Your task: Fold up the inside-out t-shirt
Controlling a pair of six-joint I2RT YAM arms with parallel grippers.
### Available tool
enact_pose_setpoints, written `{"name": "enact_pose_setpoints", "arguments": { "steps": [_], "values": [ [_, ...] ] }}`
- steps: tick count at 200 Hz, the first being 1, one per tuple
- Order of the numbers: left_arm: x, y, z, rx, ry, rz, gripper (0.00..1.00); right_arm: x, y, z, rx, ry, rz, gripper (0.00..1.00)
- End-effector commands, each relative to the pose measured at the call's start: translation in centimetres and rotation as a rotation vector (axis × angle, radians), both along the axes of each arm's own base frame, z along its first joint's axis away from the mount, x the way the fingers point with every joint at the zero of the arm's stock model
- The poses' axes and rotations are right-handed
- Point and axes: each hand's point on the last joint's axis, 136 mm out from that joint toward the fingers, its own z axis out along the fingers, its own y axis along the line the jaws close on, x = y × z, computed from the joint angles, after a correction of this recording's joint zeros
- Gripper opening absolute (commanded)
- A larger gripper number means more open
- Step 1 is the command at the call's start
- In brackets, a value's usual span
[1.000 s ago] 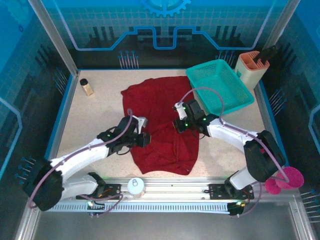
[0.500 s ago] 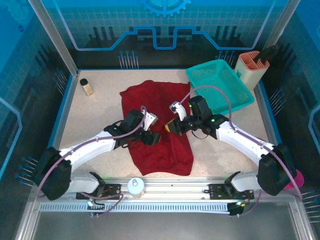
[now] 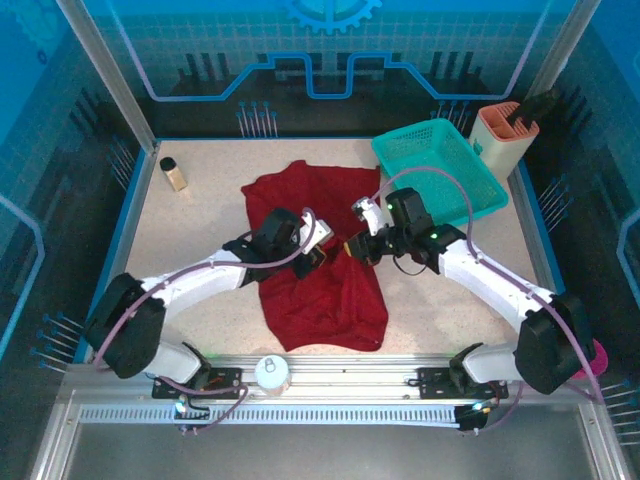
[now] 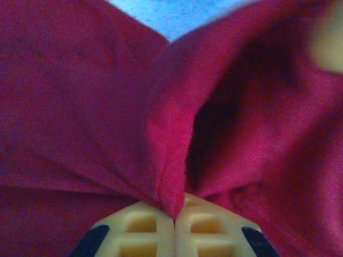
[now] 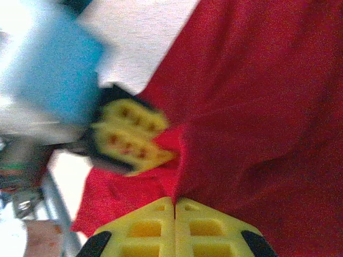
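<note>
My left gripper (image 4: 174,217), right gripper (image 5: 174,202) both clamp inside-out t-shirt (image 3: 320,300) mid-tabletop. Risk: thin pinch, possibly single layer, slips; close-set grippers collide.

T-shirt (image 3: 320,290), centre: plain dark red throughout. Basket (image 3: 440,175), upper right: teal, open mesh pattern. Worktop (image 3: 200,225): beige, finely speckled, blue border. Holder (image 3: 503,135), far upper right: pale orange. Small bottle (image 3: 175,176), upper left: tan body, black cap. Left arm (image 3: 190,290) and right arm (image 3: 490,285): white shells, black joints, purple cables. Jaws of left gripper (image 4: 174,217) and right gripper (image 5: 174,201): yellow, grid-pitted.
</note>
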Motion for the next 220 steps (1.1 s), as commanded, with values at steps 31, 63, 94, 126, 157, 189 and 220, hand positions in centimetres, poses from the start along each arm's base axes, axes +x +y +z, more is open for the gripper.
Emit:
{"name": "enact_pose_setpoints", "arguments": {
  "steps": [31,63,94,126,157,189,220],
  "values": [
    [-9.0,-0.7,5.3,-0.206,0.144,-0.29,0.0,7.6,-3.4,-3.4,-0.217,-0.135,-0.245,0.0],
    [-8.0,-0.4,5.5,-0.281,0.199,-0.229,0.0,9.9,-2.0,-5.1,-0.206,-0.19,-0.214,0.0],
    [-6.6,0.0,6.0,-0.377,0.237,-0.169,0.0,8.0,-1.4,-4.3,-0.146,-0.154,-0.172,0.26],
    [-5.4,0.9,6.1,-0.401,0.282,-0.098,0.0,1.8,-0.9,-3.0,-0.094,-0.253,-0.055,0.35],
    [-5.2,1.2,6.4,-0.449,0.331,-0.067,0.0,-4.7,2.0,-2.8,-0.056,-0.578,0.308,0.38],
    [-5.5,1.7,5.8,-0.45,0.375,-0.04,0.0,-8.2,3.9,-1.4,0.061,-0.755,0.55,0.41],
    [-5.8,1.5,5.7,-0.461,0.423,-0.041,0.0,-9.8,6.4,-0.2,0.161,-0.856,0.685,0.46]
  ]
}}
